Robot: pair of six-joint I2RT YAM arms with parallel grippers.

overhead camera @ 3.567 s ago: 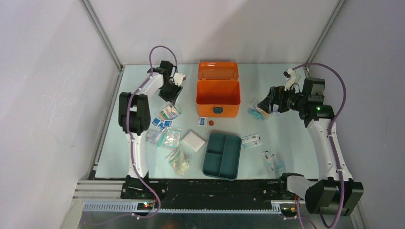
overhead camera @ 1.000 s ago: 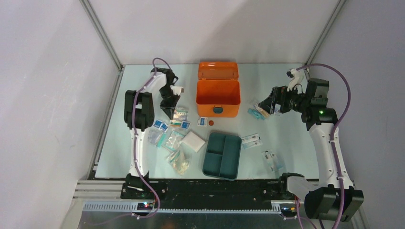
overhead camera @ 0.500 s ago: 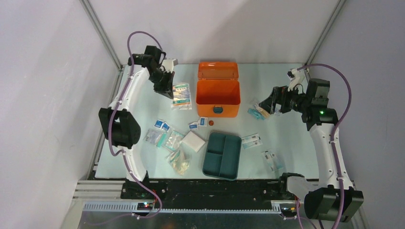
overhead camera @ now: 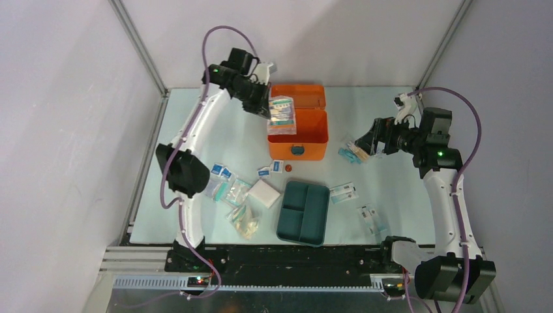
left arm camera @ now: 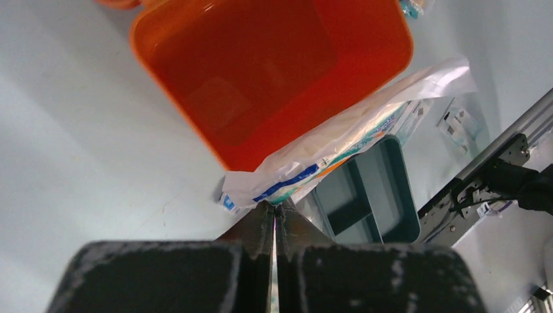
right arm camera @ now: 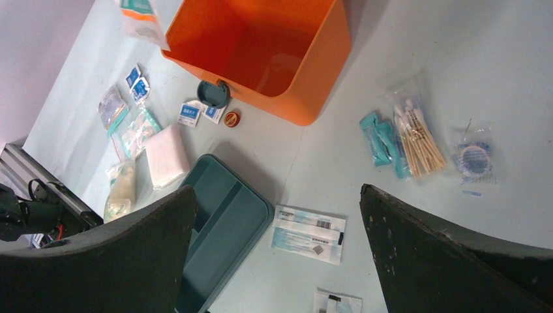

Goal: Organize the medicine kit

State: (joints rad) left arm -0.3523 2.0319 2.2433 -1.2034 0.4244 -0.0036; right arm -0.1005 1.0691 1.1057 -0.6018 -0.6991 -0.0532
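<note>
Since a moment ago the left gripper [overhead camera: 266, 107] has carried the clear plastic packet of blue-and-white printed dressings [overhead camera: 282, 115] from the table's left side to hang above the bright orange rectangular plastic medicine kit [overhead camera: 297, 134], lid open at the back centre of the pale table [overhead camera: 391, 202], so a drop into the box looks imminent; its jaws are pinched tight on the packet's top edge. The packet dangles near the kit's left wall, with open room rightward inside the bare interior; the right gripper [right arm camera: 277, 241] hovers spread wide and empty over the loose packets right of the kit.
</note>
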